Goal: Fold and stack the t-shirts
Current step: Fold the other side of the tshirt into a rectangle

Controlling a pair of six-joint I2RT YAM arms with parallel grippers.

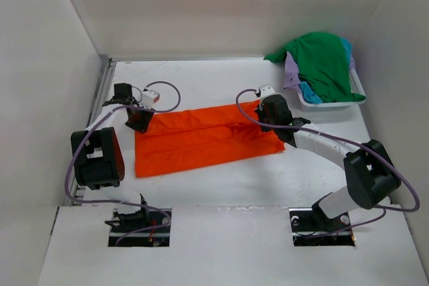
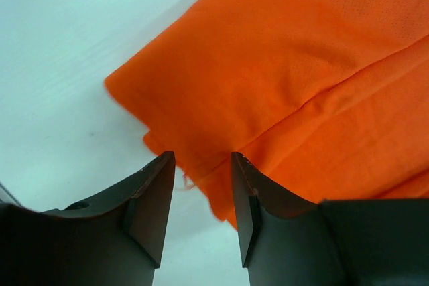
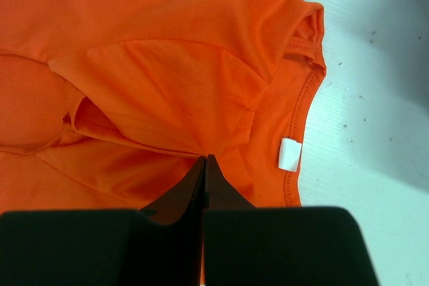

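Observation:
The bright orange t-shirt (image 1: pixel 201 138) lies folded into a long band across the middle of the table. My left gripper (image 1: pixel 139 124) hovers at its far left corner. In the left wrist view this gripper (image 2: pixel 201 159) is open, with bare table and the shirt's corner (image 2: pixel 301 65) beyond its fingers and nothing between them. My right gripper (image 1: pixel 271 113) is at the collar end. In the right wrist view its jaws (image 3: pixel 206 159) are shut, pinching a crease of the orange cloth (image 3: pixel 167 65) beside the white neck tag (image 3: pixel 290 155). The dark green shirt (image 1: pixel 325 65), teal shirt (image 1: pixel 308 92) and lavender shirt (image 1: pixel 291 72) are heaped in the basket.
The white basket (image 1: pixel 322 105) stands at the back right corner. White walls enclose the table on the left, back and right. Both arms' cables loop over the table beside the shirt.

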